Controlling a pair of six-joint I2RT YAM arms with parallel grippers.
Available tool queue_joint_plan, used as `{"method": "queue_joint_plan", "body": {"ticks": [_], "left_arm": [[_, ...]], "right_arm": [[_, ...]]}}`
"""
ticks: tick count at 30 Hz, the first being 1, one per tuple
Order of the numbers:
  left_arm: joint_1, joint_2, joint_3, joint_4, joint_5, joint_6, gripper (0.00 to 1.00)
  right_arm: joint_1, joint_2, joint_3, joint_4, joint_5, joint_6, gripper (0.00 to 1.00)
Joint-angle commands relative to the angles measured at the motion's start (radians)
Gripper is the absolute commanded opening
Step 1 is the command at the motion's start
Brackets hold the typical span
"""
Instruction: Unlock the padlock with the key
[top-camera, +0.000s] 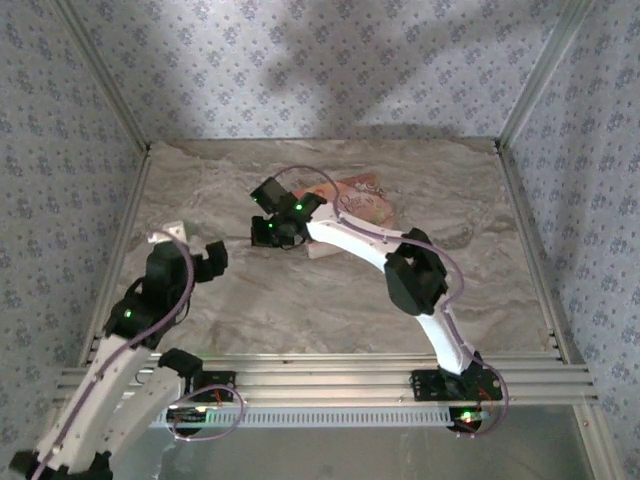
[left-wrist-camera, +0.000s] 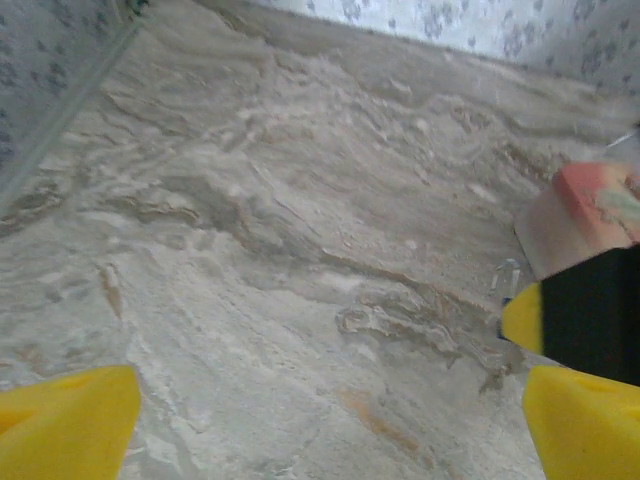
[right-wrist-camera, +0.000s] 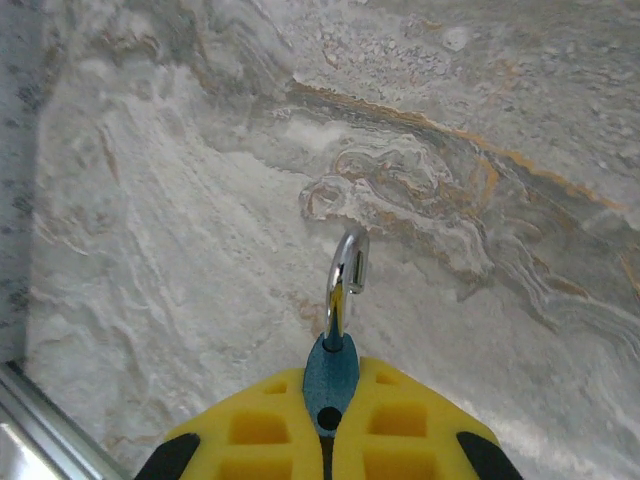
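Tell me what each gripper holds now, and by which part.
The right gripper is shut on the padlock, clamping its teal body, shackle sticking out ahead. The left gripper is open and holds nothing.

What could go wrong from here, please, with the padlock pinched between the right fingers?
1. The right fingers pinch the padlock by its thin teal body alone, shackle sticking out ahead; a push could twist it or make it slip.
2. The left fingers stand wide open and empty, close beside the right ones; moving in could knock them or the pink box.
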Motion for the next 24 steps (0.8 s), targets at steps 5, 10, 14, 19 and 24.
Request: {"method": "queue_joint_plan", "body": {"ticks": [5, 10, 14, 19, 24], "left_arm": [[0.005, -0.051, -0.032, -0.042, 0.022, 0.011, 0.98], [0.004, -0.013, -0.036, -0.030, 0.094, 0.010, 0.98], [0.004, -0.005, -0.041, -0.024, 0.117, 0.010, 0.98], [0.004, 0.012, -0.041, -0.012, 0.180, 0.048, 0.98], [0.004, 0.068, -0.007, -0.022, 0.247, 0.085, 0.98]], "right_arm": [[0.004, 0.171, 0.242, -0.172, -0.048, -0.119, 0.08], [-0.008, 0.194, 0.261, -0.170, -0.037, -0.121, 0.13], [-0.008, 0.190, 0.285, -0.191, -0.028, -0.146, 0.35], [-0.008, 0.158, 0.317, -0.213, -0.035, -0.185, 0.50], [-0.010, 0.057, 0.291, -0.244, 0.029, -0.244, 0.60]]}}
